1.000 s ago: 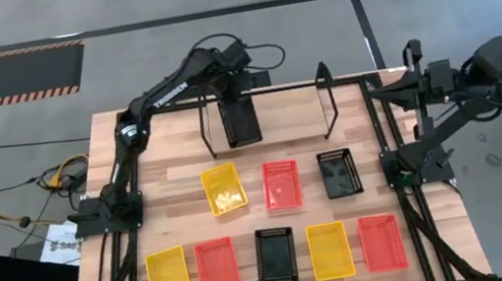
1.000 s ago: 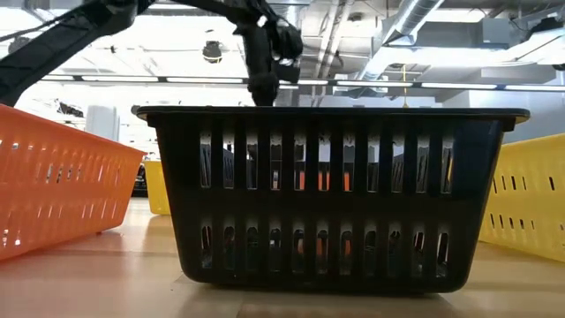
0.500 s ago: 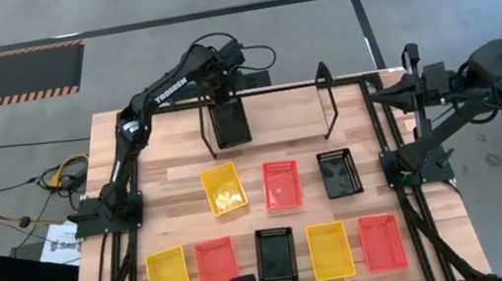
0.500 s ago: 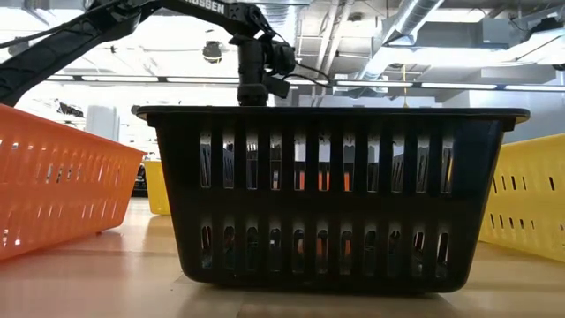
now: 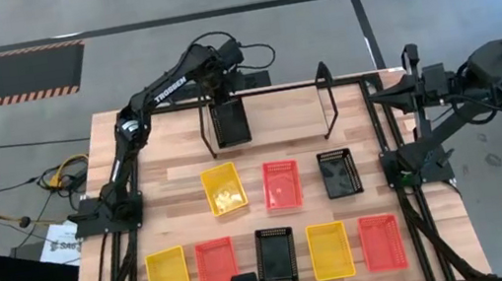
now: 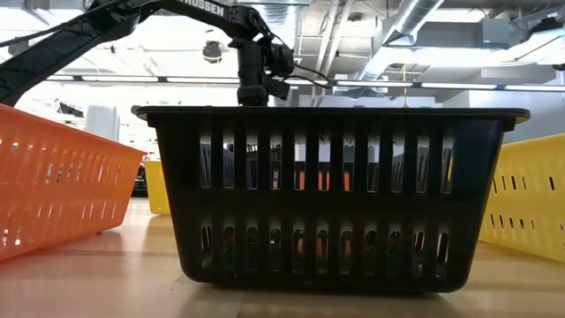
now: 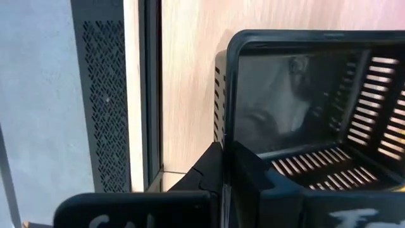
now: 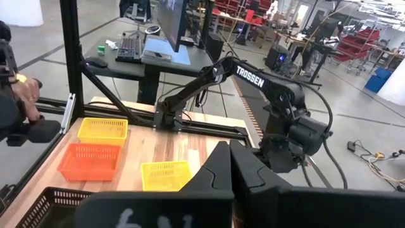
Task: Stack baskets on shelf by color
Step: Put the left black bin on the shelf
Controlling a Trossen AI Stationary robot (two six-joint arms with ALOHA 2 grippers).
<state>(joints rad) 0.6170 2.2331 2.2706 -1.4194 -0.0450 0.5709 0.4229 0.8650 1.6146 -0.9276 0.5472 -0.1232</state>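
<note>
My left gripper (image 5: 224,97) reaches over the far side of the table and is shut on a black basket (image 5: 231,124). That basket sits inside the left end of the shelf (image 5: 264,92), a wooden board with thin black rod brackets at its ends. Whether it rests on the table I cannot tell. Loose baskets lie in two rows. The middle row has a yellow (image 5: 222,187), a red (image 5: 280,183) and a black one (image 5: 339,172). My right gripper (image 8: 224,161) is shut on nothing, held high off the table's right edge (image 5: 393,91). My left gripper holds the black basket by the rim of its far end wall (image 7: 226,130). One finger (image 7: 209,174) is outside the wall and the other (image 7: 256,180) inside. The fingers come from above, pointing down. The basket lies lengthwise toward the near edge, open side up.
The near row holds yellow (image 5: 168,276), red (image 5: 216,266), black (image 5: 275,254), yellow (image 5: 330,249) and red (image 5: 382,242) baskets. The near black basket (image 6: 335,194) blocks most of the low view. A person's hand (image 8: 22,95) shows beyond the table's near edge.
My left gripper has carried the black basket a little toward the table's left edge and lower, into the shelf's left end, staying shut on it. Over the last half second it has moved only a little.
</note>
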